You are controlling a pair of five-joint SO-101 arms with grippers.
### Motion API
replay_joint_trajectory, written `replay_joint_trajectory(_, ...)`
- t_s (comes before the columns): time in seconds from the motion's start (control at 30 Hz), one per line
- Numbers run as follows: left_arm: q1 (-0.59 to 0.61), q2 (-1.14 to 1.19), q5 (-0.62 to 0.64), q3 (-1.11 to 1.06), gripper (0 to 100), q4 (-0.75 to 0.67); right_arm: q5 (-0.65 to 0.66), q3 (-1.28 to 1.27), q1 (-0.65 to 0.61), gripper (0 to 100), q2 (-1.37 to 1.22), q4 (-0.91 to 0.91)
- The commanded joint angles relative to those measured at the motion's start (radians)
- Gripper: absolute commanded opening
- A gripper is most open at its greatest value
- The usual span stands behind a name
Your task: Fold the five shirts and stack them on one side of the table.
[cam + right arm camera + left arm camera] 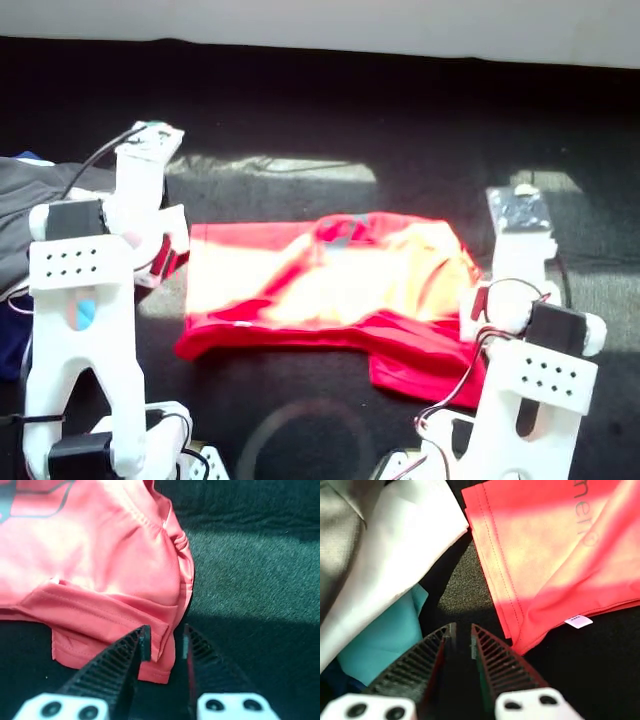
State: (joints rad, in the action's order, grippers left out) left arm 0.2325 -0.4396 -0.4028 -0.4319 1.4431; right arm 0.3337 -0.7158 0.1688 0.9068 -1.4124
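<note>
A red shirt point(330, 280) lies partly folded across the middle of the black table, one sleeve sticking out at the near right. My left gripper point(462, 632) hangs over bare table just beside the red shirt's point(545, 555) hemmed left edge, its fingers slightly open with nothing between them. My right gripper point(165, 635) is open low over the red shirt's point(90, 555) right side, one fingertip above the sleeve's hem. In the high view the left arm point(80, 290) stands at the shirt's left end and the right arm point(530, 340) at its right end.
A white shirt point(395, 545), a teal one point(385, 640) and a grey one point(337, 535) lie bunched at the table's left side, close to the left gripper. Grey cloth point(40, 185) and blue cloth point(10, 340) reach the left edge. Bare black table point(330, 110) lies behind the red shirt.
</note>
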Motion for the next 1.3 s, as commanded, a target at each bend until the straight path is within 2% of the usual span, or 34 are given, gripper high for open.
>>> replay_joint_trajectory(0.0,-0.076,0.108,0.026,0.050,1,-0.002,-0.037,0.061,-0.061,0.5,-0.067,0.087)
replay_joint_trajectory(0.1,-0.102,0.266,0.078,0.091,1,-0.060,-0.063,0.067,-0.091,0.8,-0.194,0.188)
replay_joint_trajectory(0.27,-0.122,0.487,0.084,0.205,1,-0.072,-0.115,0.068,-0.096,0.8,-0.418,0.309)
replay_joint_trajectory(0.57,-0.196,0.711,0.161,0.371,1,-0.098,-0.117,0.070,-0.094,0.8,-0.661,0.438)
replay_joint_trajectory(0.73,-0.133,0.906,0.155,0.472,1,-0.138,-0.109,0.070,-0.094,0.8,-0.722,0.484)
replay_joint_trajectory(0.9,-0.058,1.087,0.155,0.713,1,-0.129,-0.107,0.071,-0.094,0.8,-0.829,0.579)
replay_joint_trajectory(1.2,-0.079,1.354,0.163,1.216,1,-0.012,-0.107,0.260,-0.088,0.8,-1.113,0.610)
replay_joint_trajectory(1.27,-0.090,1.394,0.196,1.333,1,0.028,-0.109,0.294,-0.088,0.8,-1.156,0.610)
